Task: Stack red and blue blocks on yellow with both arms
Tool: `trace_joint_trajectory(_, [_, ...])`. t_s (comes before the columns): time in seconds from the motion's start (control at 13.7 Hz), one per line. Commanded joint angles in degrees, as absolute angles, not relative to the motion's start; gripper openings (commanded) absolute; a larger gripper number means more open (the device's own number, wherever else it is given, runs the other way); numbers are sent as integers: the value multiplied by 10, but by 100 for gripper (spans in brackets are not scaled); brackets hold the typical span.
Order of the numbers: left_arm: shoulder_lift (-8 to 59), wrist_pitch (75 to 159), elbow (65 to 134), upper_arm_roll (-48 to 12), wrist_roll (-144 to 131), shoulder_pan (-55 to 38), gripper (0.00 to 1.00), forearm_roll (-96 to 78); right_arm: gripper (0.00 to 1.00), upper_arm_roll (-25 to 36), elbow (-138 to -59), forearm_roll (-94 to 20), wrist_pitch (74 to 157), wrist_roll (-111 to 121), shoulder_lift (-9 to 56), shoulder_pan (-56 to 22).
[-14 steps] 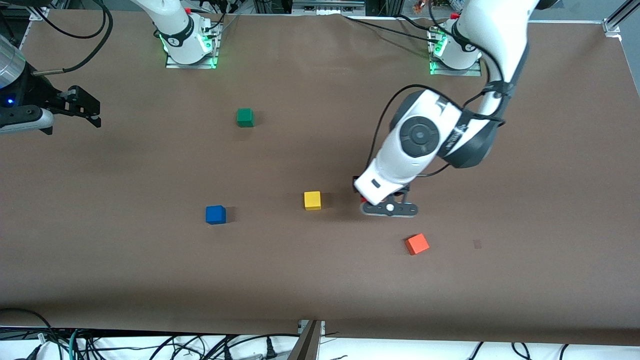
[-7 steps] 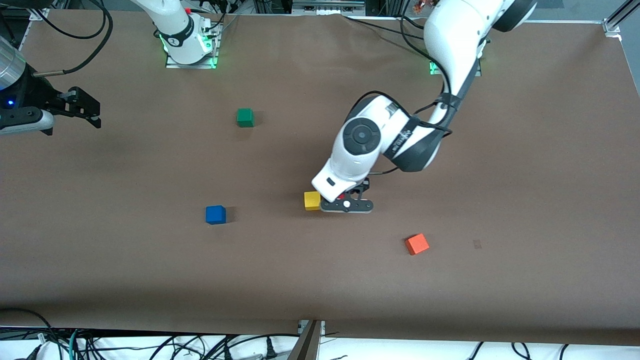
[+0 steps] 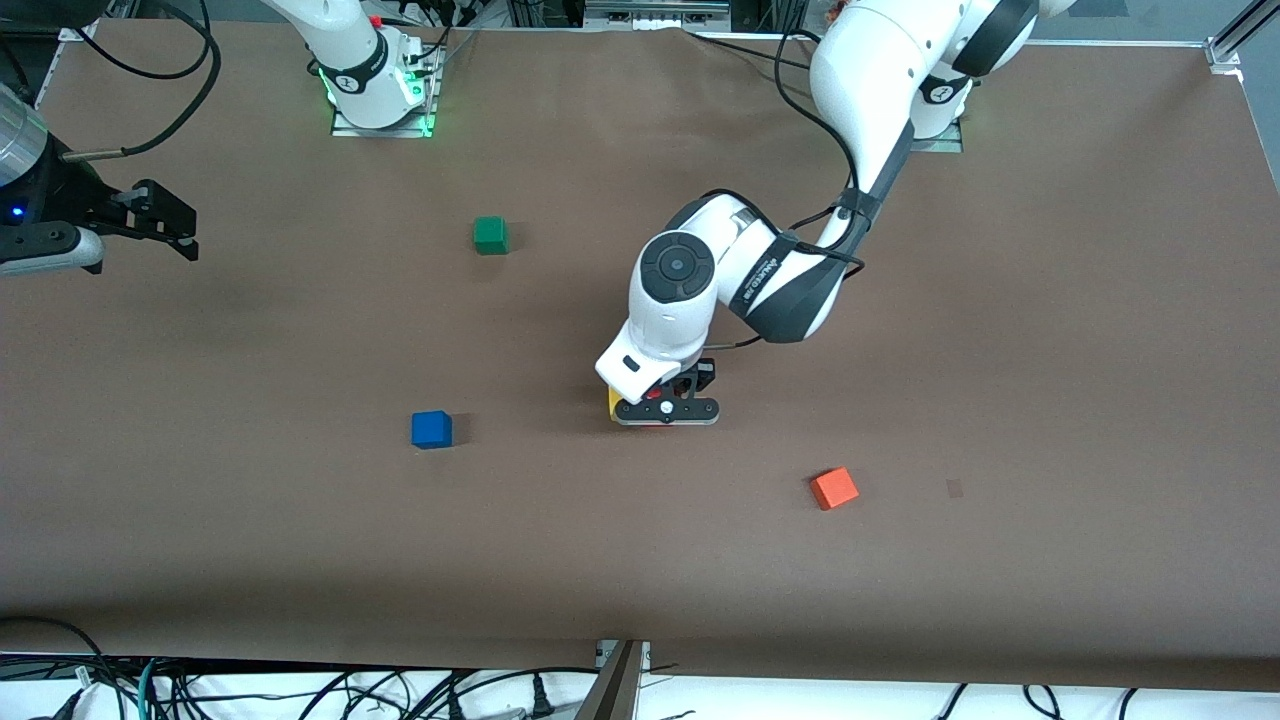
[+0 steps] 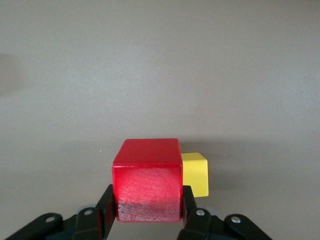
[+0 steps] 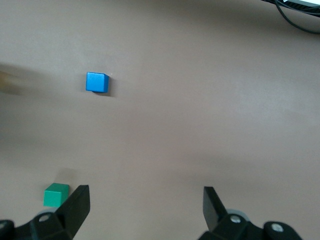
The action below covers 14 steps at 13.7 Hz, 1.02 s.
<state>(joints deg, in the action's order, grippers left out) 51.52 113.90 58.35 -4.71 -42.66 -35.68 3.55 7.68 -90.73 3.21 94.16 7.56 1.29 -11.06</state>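
Note:
My left gripper (image 3: 663, 400) is shut on the red block (image 4: 147, 179) and holds it well above the table, almost over the yellow cube (image 4: 195, 174). In the front view only a sliver of the yellow cube (image 3: 612, 402) shows under the left hand. The blue block (image 3: 431, 429) lies on the table toward the right arm's end; it also shows in the right wrist view (image 5: 96, 82). My right gripper (image 3: 165, 220) is open and empty, and waits in the air at the right arm's end of the table.
A green cube (image 3: 490, 235) sits farther from the front camera than the blue block. An orange cube (image 3: 833, 488) lies nearer the camera, toward the left arm's end. The brown table (image 3: 1000, 560) has cables along its front edge.
My left arm has carried the red block toward the right arm's end, from beside the yellow cube to almost over it. The right arm has barely moved.

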Motion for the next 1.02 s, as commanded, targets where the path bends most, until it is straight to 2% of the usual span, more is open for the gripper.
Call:
trace_joint_trajectory(0.0, [538, 1133, 549, -36, -442, -369, 0, 45, 100, 81, -895, 33, 941, 76, 20, -105])
trace_joint_trajectory(0.58, [548, 1131, 551, -35, -440, -366, 0, 43, 100, 82, -865, 32, 942, 76, 50, -93])
trace_joint_trajectory(0.95, [550, 1129, 551, -36, -442, -364, 0, 23, 100, 86, -859, -40, 942, 76, 49, -48])
